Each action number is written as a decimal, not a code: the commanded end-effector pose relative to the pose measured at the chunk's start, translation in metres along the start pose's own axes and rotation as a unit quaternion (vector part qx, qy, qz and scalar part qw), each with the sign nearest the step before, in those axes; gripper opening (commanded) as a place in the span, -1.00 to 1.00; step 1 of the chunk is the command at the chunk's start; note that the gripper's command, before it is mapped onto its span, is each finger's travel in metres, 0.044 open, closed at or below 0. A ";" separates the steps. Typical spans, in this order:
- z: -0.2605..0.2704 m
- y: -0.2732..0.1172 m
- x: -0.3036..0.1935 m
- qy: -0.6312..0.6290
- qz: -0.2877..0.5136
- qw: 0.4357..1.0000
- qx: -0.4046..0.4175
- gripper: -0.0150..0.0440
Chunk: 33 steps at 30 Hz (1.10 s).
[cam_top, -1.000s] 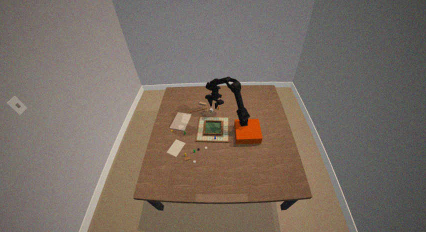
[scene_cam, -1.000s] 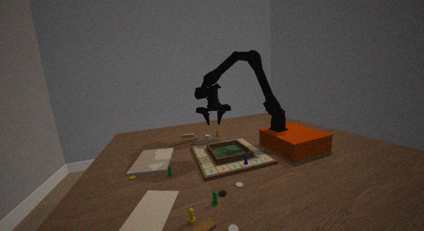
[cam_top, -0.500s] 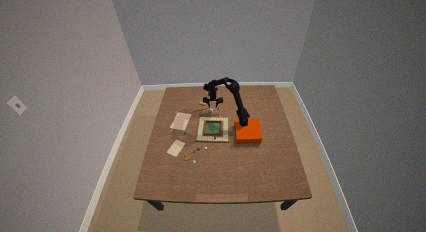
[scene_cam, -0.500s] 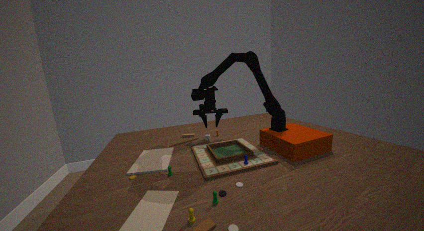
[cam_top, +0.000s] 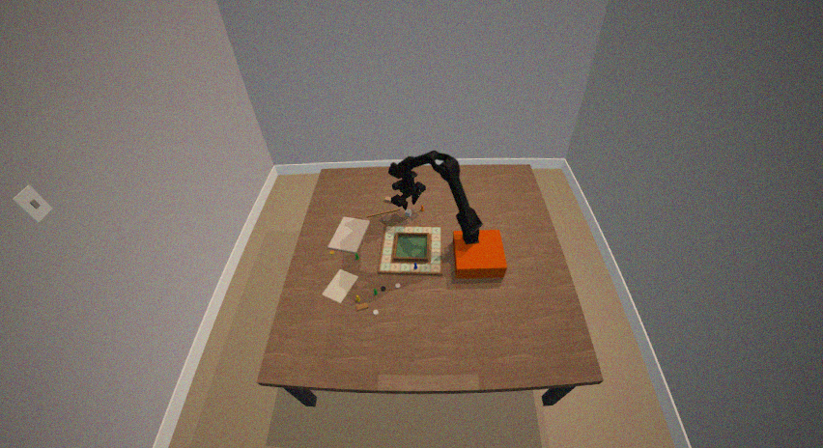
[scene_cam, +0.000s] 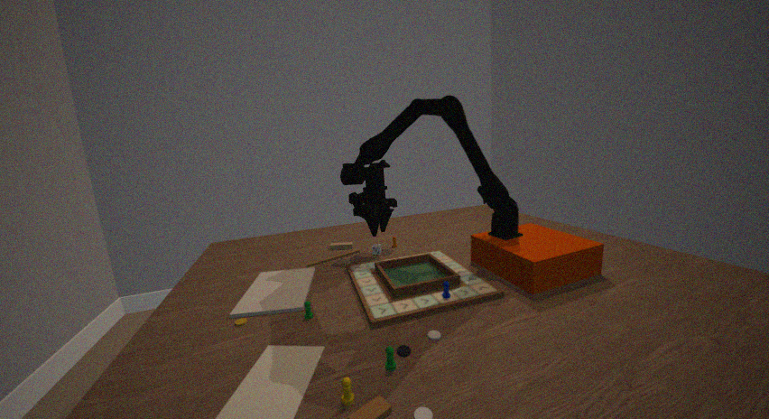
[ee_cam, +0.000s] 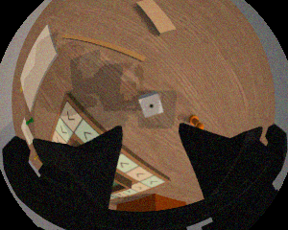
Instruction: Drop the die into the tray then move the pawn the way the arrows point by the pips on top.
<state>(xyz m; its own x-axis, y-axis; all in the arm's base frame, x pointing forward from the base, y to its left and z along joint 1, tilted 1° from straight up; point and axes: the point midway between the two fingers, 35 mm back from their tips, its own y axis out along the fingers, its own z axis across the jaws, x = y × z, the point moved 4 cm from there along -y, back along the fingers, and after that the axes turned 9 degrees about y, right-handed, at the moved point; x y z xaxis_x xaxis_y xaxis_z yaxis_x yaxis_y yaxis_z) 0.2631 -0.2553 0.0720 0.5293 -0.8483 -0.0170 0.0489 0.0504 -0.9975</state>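
The white die (cam_top: 408, 212) (scene_cam: 376, 249) (ee_cam: 151, 105) lies on the table behind the board, with one dark pip on top in the wrist view. My gripper (cam_top: 410, 205) (scene_cam: 378, 233) (ee_cam: 151, 128) is open and empty, pointing down above the die. The board (cam_top: 386, 255) (scene_cam: 383, 311) (ee_cam: 125, 164) has arrowed squares around a green-floored dice tray (cam_top: 411, 246) (scene_cam: 414, 274). The blue pawn (cam_top: 414, 266) (scene_cam: 446, 290) stands upright on the board's front row, in front of the tray.
An orange pawn (cam_top: 422, 208) (scene_cam: 394, 243) (ee_cam: 196, 122) is near the die. A thin stick (scene_cam: 333, 258) (ee_cam: 106, 45) and a wooden block (scene_cam: 341, 246) (ee_cam: 156, 16) lie beyond. Two pale flat pieces (scene_cam: 277, 289) (scene_cam: 274, 378) lie left. Green and yellow pawns and discs are in front.
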 end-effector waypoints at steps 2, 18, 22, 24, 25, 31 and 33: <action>0.003 0.002 0.010 -0.151 -0.018 0.988 -0.027 0.44; 0.002 0.022 0.009 -0.151 -0.018 0.988 -0.027 0.44; 0.002 0.024 0.009 -0.151 -0.018 0.988 -0.027 0.44; 0.002 0.027 0.009 -0.151 -0.018 0.988 -0.027 0.44; 0.002 0.029 0.009 -0.151 -0.018 0.988 -0.027 0.44; 0.002 0.039 0.010 -0.151 -0.018 0.988 -0.027 0.44; 0.001 0.042 0.010 -0.151 -0.018 0.988 -0.027 0.44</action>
<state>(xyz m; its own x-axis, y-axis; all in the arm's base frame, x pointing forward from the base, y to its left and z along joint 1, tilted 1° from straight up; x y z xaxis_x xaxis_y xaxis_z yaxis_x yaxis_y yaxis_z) 0.2717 -0.2608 0.0366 0.7543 -0.6558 0.0312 0.0340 -0.0084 -0.9994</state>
